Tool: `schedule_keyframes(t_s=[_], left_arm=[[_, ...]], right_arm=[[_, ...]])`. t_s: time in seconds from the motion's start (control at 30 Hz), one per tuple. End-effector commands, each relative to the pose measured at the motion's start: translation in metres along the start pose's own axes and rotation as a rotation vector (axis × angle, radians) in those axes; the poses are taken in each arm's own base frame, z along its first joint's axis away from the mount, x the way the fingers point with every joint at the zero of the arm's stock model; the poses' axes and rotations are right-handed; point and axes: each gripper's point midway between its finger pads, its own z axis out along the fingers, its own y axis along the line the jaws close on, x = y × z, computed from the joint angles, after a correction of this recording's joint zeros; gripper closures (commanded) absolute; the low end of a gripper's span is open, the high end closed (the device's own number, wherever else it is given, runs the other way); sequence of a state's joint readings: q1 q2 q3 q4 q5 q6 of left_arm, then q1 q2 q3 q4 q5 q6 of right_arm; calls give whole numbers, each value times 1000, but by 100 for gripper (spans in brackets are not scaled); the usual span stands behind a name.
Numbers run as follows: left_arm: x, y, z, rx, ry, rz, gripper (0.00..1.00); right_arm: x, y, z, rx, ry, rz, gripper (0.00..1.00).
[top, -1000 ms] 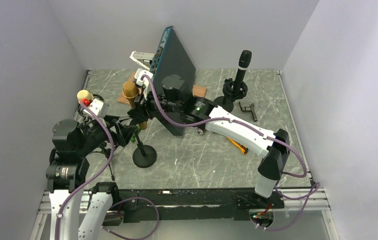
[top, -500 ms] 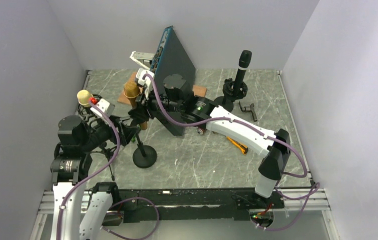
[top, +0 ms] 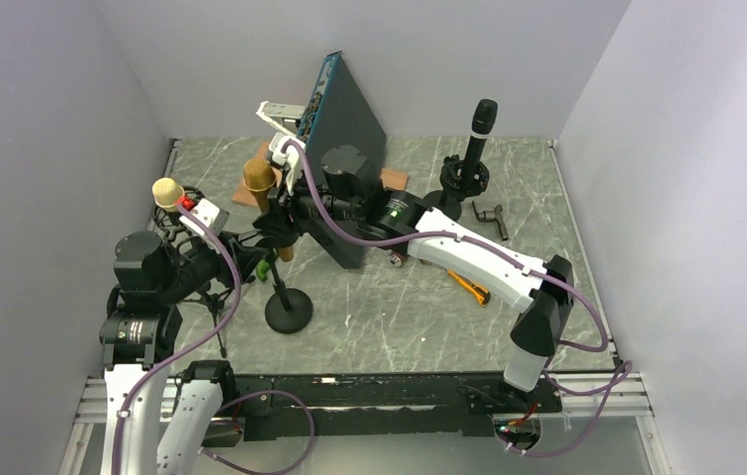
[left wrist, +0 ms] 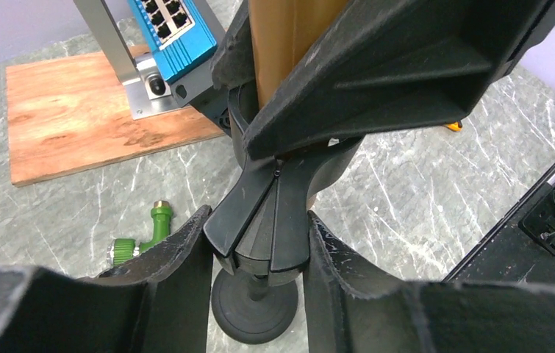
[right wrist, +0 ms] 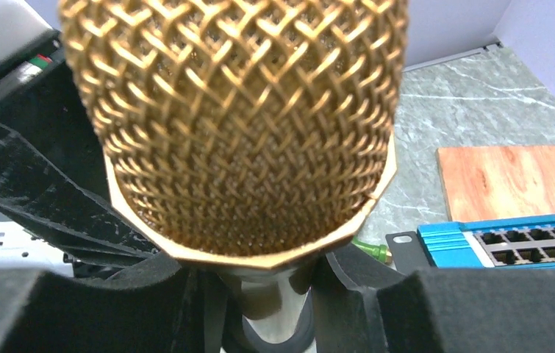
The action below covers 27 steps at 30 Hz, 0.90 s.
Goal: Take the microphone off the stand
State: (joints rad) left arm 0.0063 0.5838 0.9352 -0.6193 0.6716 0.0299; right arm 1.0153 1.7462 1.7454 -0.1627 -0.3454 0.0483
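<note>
Microphone [right wrist: 234,125] between right claw [right wrist: 263,312] fingers

A blue switch [top: 326,94] stands on edge on a wooden board [left wrist: 76,110] at the back of the marble table [top: 399,307], and a green connector [left wrist: 158,223] lies just off the board's near edge. Further right, a black mic [top: 483,121] stands upright in its own holder with a small black metal piece [top: 493,216] beside its base. An orange tool [top: 470,288] lies nearer the front.
</note>
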Motion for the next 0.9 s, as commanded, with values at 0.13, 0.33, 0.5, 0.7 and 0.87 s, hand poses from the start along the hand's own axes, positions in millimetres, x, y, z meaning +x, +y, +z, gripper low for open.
schedule_keyframes(t_s=[0.13,0.33,0.5,0.7,0.87], left_arm=[[4,-3,-1,3,9,22,100],[7,-2,-2,-9,9,21,100],[3,-9,-5,14,-5,19,97],[-5,-12,-5,16,-34,-37,42],[-27,-20,-15,16,-88,-31,39]], right_arm=[[-129,4,-39,79,-265,-110,100],[-186,-2,-84,208,-423,-181,100],[-168,-38,-119,456,-419,-153,100],[-89,-91,-173,813,-310,-74,100],[-15,-106,-186,839,-214,79,100]])
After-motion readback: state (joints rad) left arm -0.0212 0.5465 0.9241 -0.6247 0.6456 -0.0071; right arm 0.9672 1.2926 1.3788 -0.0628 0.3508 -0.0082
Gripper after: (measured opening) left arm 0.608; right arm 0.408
